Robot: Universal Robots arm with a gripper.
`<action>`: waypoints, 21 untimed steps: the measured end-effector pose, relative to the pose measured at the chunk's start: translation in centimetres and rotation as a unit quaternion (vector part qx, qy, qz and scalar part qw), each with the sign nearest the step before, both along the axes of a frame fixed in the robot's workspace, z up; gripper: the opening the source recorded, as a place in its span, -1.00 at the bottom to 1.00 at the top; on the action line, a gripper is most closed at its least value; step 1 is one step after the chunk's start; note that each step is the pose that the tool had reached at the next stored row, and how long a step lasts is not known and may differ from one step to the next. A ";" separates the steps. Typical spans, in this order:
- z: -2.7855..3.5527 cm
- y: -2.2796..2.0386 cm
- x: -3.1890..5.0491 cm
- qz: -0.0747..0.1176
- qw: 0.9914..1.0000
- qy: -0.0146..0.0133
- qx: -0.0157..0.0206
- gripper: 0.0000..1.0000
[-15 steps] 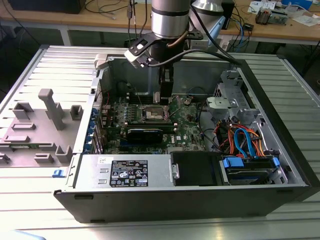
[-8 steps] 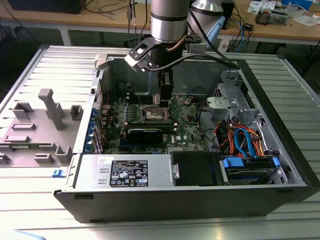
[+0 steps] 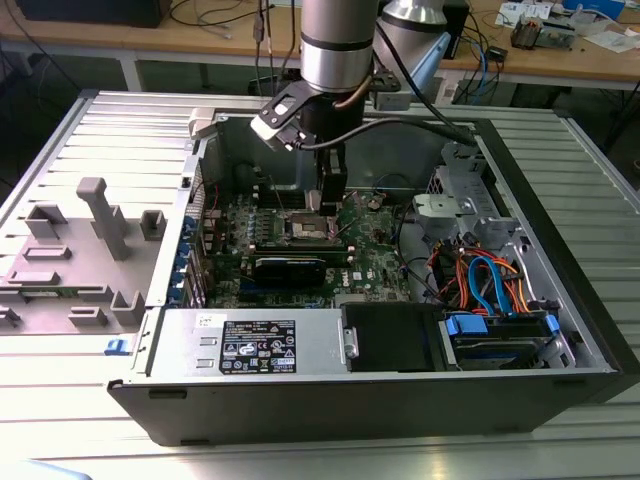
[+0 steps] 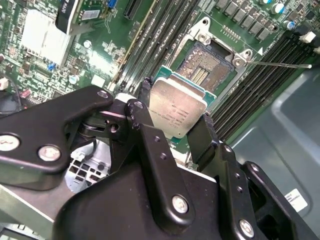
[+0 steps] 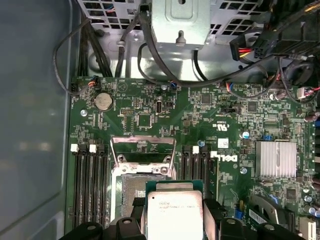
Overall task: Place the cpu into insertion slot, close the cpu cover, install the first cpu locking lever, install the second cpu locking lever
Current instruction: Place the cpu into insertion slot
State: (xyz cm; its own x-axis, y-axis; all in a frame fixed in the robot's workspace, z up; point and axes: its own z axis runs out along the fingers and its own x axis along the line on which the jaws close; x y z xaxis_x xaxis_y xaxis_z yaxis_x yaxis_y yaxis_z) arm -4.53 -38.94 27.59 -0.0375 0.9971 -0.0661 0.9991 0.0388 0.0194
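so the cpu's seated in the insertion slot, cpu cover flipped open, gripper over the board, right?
Not quite. The cpu isn't seated: the second wrist view shows the gripper holding it between its fingers, clear of the insertion slot, whose contact field lies bare. The cpu cover is flipped open, and the gripper is over the board.

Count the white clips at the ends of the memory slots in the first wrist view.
4. Two white clips sit on one side of the socket, two on the other. The chip and gripper may hide more.
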 end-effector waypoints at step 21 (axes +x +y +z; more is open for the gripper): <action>-3.56 1.25 -0.88 -0.007 1.000 0.000 0.001 0.09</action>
State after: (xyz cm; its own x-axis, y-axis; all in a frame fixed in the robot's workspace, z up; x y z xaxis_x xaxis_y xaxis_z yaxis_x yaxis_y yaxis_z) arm -5.41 -37.69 24.03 -0.0242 0.9976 -0.0646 0.9995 0.0255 0.0195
